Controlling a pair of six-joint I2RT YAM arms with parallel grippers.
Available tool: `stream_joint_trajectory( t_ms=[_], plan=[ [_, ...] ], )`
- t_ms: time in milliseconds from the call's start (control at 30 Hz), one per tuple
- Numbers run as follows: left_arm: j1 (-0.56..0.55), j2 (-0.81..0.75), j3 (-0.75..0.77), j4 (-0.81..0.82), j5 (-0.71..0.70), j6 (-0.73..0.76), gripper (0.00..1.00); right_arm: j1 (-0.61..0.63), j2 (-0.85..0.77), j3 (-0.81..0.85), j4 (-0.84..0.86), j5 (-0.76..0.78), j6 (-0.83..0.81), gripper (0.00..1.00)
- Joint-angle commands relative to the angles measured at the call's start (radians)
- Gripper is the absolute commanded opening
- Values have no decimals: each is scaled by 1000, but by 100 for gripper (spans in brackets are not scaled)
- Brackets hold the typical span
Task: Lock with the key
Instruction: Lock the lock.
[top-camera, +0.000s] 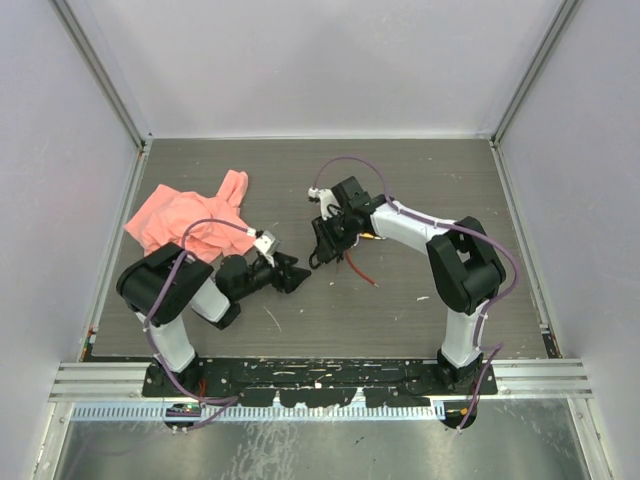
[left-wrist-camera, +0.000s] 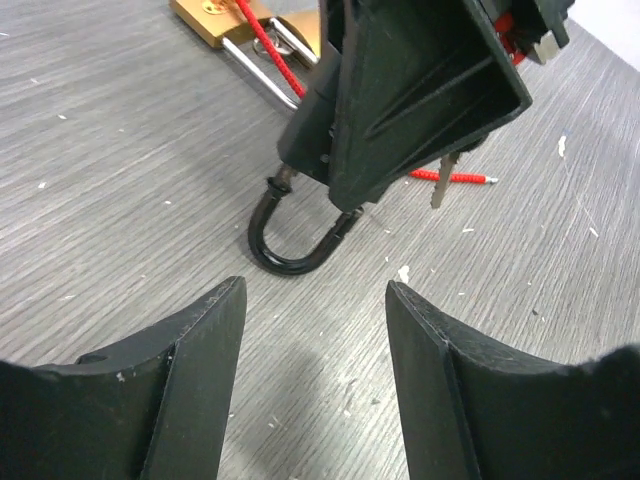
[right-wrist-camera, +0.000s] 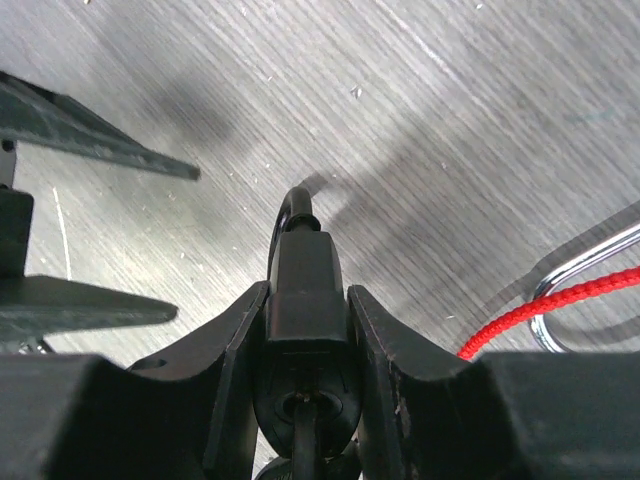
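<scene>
Right claw (right-wrist-camera: 306, 295) pinches black metal padlock (right-wrist-camera: 300, 265) at centre frame, shackle (left-wrist-camera: 288, 262) toward spread, empty left claw (left-wrist-camera: 315, 288) at bottom edge. Risk: off-centre push on shackle likely twists padlock loose onto grey wood-grain table (left-wrist-camera: 100, 200).

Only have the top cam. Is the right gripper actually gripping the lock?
Observer: Yes. The right wrist view shows the black padlock clamped in the right gripper, with its shackle pointing at the table.
Operator: Left gripper holding anything?
Observer: No. In the left wrist view the left gripper is open and empty, facing the shackle.
Operator: Anything else close by?
Observer: A brass padlock with a red cord lies flat just beyond the held one.
</scene>
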Motion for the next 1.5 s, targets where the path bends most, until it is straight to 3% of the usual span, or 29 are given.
stream_joint_trajectory(
  t_ms=[0,300,600,700,900,967,1233,1467],
  plan=[
    [71,-97,-43,57,56,-135,60,-52,-51,-18,52,-155,12,1],
    [293,-233,-60,56,220,-671,61,-179,-255,-132,196,-440,12,1],
    [308,-358,32,56,269,-968,55,-266,-401,-106,230,-768,26,1],
    [253,-481,60,-34,228,-935,53,-266,-432,-75,229,-841,39,1],
    [54,-824,189,-667,27,-546,60,-266,-456,-17,274,-921,134,1],
    [12,-897,209,-780,-66,-472,63,-266,-469,-16,322,-938,183,1],
    [-51,-907,243,-822,-84,-478,60,-263,-479,11,377,-990,259,1],
    [-82,-834,283,-729,-72,-536,59,-257,-481,12,380,-1007,266,1]
  ],
)
